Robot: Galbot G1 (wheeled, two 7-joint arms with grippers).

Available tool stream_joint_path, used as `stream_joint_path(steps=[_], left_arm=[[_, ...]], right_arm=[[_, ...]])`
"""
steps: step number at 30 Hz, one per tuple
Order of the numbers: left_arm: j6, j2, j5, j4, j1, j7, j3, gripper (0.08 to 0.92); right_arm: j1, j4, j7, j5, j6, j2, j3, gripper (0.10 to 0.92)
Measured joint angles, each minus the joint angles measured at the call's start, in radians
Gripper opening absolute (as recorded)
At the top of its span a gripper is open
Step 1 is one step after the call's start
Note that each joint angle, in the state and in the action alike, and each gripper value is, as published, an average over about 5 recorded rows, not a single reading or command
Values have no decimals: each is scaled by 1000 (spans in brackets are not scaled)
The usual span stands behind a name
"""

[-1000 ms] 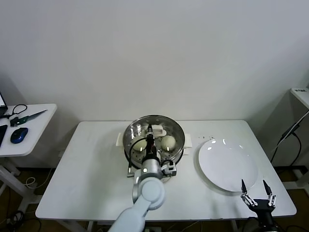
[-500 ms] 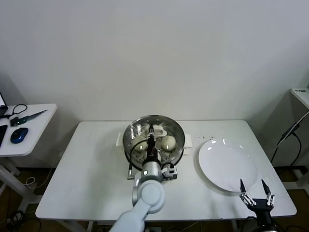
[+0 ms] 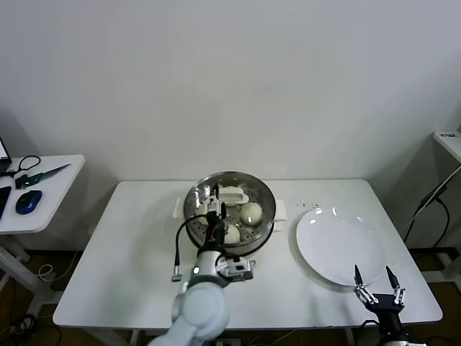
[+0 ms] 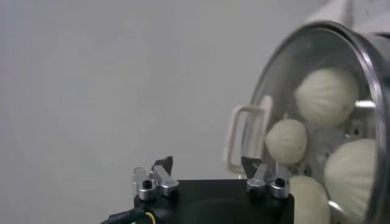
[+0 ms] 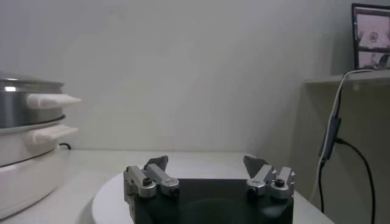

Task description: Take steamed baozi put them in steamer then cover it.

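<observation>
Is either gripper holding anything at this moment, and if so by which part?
Nothing is held. The left gripper is open near the cover, and the right gripper is open beside the plate.

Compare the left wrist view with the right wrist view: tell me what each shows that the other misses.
Only the left wrist view: four baozi inside the steamer under the glass cover, with the open left pincer empty in front.
Only the right wrist view: the white plate, the open right pincer over it, and a screen on a side shelf.
Both: the steamer and the white wall.
</observation>
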State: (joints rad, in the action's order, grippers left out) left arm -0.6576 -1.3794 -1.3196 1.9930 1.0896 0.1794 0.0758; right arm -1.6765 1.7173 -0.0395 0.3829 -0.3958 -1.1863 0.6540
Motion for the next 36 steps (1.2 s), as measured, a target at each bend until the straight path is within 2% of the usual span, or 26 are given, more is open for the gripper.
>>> stream_joint_path(steps=[3, 10, 18, 27, 36], left_arm=[[45, 15, 141, 47, 29, -65, -58, 809], [190, 43, 581, 110, 115, -199, -298, 822], [452, 82, 1078, 43, 271, -256, -563, 823], [716, 80, 1346, -128, 391, -271, -657, 823], [853, 73, 1457, -210, 451, -256, -686, 823]], right_arm=[[5, 0, 0, 2, -1, 3, -5, 823], [23, -6, 8, -1, -17, 10, -16, 823], [54, -28, 16, -6, -22, 25, -34, 823], [77, -63, 21, -14, -3, 50, -62, 823], [83, -76, 27, -14, 4, 57, -76, 823]])
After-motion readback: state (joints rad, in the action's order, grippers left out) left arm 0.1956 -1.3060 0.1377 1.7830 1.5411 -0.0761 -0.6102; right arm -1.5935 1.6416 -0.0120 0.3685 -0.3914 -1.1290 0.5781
